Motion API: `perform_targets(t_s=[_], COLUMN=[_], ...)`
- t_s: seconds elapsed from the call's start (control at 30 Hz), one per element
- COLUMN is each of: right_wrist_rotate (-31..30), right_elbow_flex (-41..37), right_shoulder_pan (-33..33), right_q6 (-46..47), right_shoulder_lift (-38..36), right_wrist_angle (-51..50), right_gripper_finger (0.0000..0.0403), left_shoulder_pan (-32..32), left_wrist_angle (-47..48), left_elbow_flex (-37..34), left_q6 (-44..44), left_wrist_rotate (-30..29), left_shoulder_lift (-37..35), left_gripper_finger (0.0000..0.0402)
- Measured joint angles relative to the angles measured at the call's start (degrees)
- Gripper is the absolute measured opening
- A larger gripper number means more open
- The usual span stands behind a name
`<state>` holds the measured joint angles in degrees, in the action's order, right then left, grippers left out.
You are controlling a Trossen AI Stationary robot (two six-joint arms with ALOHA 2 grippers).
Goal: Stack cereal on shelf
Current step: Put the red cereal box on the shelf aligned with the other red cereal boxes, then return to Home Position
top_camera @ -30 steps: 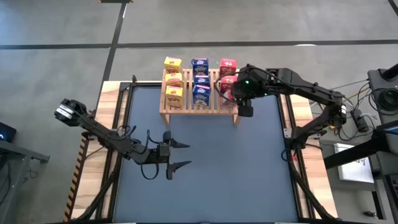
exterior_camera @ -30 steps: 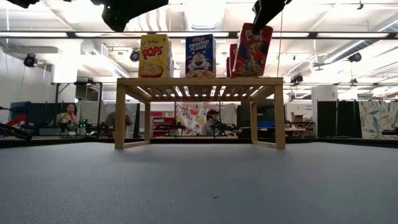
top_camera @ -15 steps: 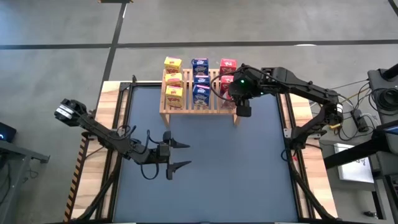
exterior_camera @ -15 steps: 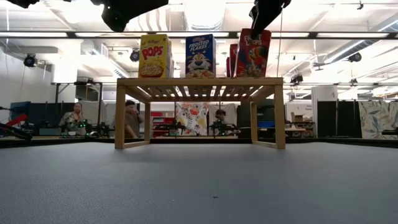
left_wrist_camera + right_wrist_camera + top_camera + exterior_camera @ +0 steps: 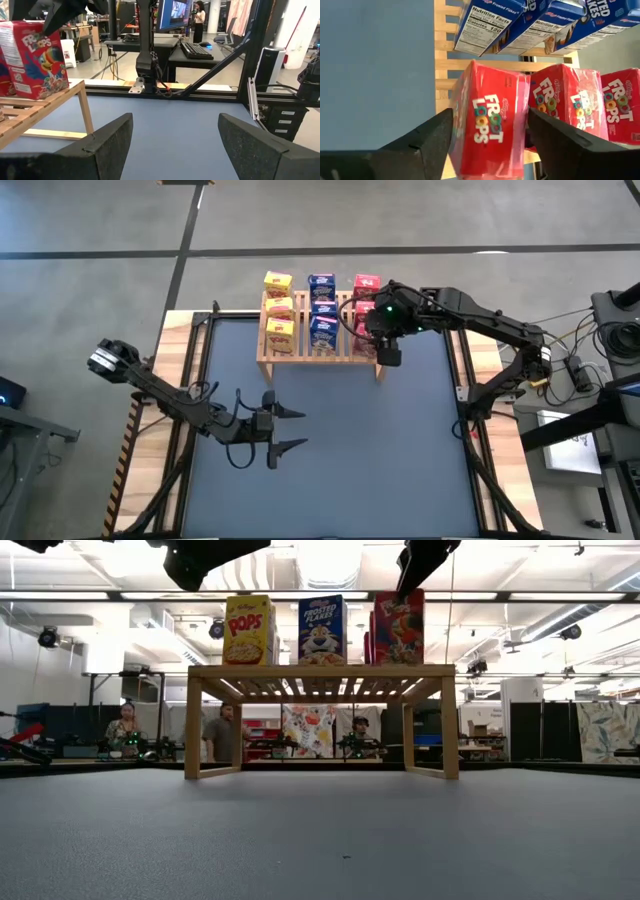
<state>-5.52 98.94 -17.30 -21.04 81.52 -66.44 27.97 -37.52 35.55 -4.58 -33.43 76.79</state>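
The wooden shelf point(image 5: 340, 348) stands at the table's far edge, with three yellow, three blue and three red cereal boxes upright on its slats in rows. My right gripper point(image 5: 490, 112) hangs above the nearest red box point(image 5: 490, 120) at the shelf's right end, open, one finger on each side of the box's top. In the low view it shows as my right gripper point(image 5: 418, 562) just over that red box point(image 5: 400, 630). My left gripper point(image 5: 300, 429) waits open and level over the blue mat, left of centre, with nothing between its fingers. My right gripper comes at the nearest red box's top end point(image 5: 492, 80) from above, slanting down, with its fingers point(image 5: 437, 135) close along the box's two broad faces. I cannot tell whether they touch it. The box stands upright with its bottom on the shelf's slats point(image 5: 400, 666).
The blue mat point(image 5: 340, 440) in front of the shelf is free room. Black frame rails point(image 5: 465, 395) run along the table's sides. People point(image 5: 215, 735) stand in the room beyond the far edge.
The red box under my right gripper was tilted, its top leaning toward the table's right. It now stands upright on the shelf's right end, in line with the other red boxes. My right gripper has shifted slightly toward the table's left.
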Motion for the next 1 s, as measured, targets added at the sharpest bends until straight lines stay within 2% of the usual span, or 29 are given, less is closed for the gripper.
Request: perform_targets(t_s=[0.23, 0.73, 1.0], right_wrist_rotate=[-0.46, -4.75, -5.10], right_elbow_flex=[0.00, 3.80, 5.16], right_shoulder_pan=[0.00, 0.00, 0.00], right_q6=[-0.54, 1.63, 4.91], right_shoulder_lift=[-0.11, -2.73, -6.42], right_wrist_angle=[0.23, -3.75, -5.67], right_gripper_finger=[0.0272, 0.0266, 0.0263], left_shoulder_pan=[0.00, -0.04, -0.04], left_wrist_angle=[-0.36, 0.15, 6.13], left_elbow_flex=[0.21, 0.44, 0.44], left_q6=[-0.44, -0.40, -1.09], left_wrist_rotate=[0.02, -0.04, -0.09], left_shoulder_lift=[-0.02, -0.96, -6.03], left_gripper_finger=[0.0276, 0.0276, 0.0276])
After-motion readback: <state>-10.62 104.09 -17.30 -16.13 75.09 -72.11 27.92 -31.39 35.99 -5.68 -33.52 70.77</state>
